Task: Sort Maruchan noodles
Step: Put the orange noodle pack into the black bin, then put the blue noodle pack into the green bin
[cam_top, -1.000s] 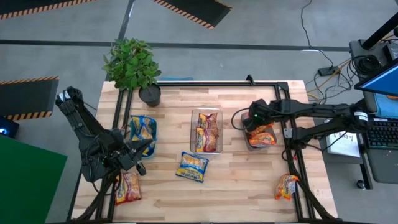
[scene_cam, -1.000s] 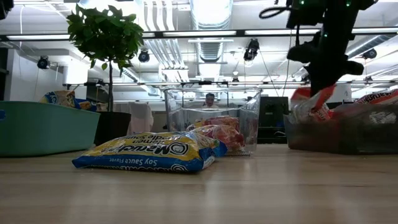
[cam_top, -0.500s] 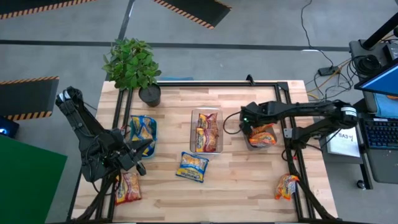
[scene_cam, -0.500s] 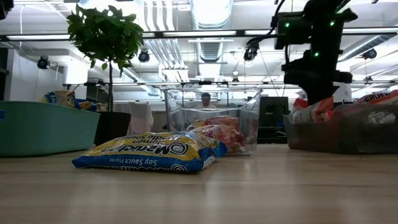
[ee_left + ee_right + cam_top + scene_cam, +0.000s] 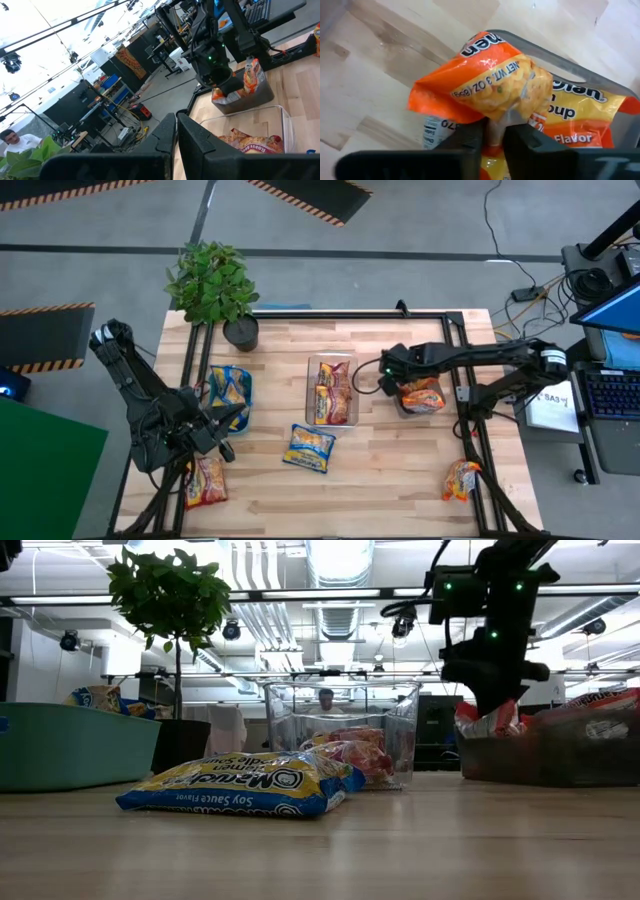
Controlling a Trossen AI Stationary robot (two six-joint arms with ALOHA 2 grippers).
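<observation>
My right gripper [image 5: 494, 140] hangs over the left rim of the grey bin [image 5: 440, 408] and is starting to open on an orange-edged Maruchan packet [image 5: 490, 85]. More orange packets [image 5: 585, 115] lie in that bin. A blue-edged packet [image 5: 309, 447] lies flat on the table near the middle. A maroon packet [image 5: 205, 481] lies near the left front corner and an orange one [image 5: 461, 478] near the right front. My left gripper [image 5: 235, 416], shut, waits by the teal bin [image 5: 229, 387], which holds blue-edged packets. The clear bin [image 5: 333, 390] holds maroon ones. My right gripper has the orange packet between its two fingers [image 5: 470, 142] by a crumpled end [image 5: 495, 125], coming from above and pointing down. The packet [image 5: 487, 720] hangs below the fingers at the bin's left rim. Whether it rests on the rim or on the packets below, I cannot tell.
A potted plant [image 5: 212, 285] stands at the far left corner. Black frame rails [image 5: 470, 430] run along the table's sides and far edge. Bare wood [image 5: 390, 470] lies between the bins and the near edge. A person shows far behind the clear bin [image 5: 327, 700].
My right gripper has moved toward the table's left, from over the middle of the grey bin to its left rim, and is now starting to open. The orange packet has travelled with it and now hangs at that rim.
</observation>
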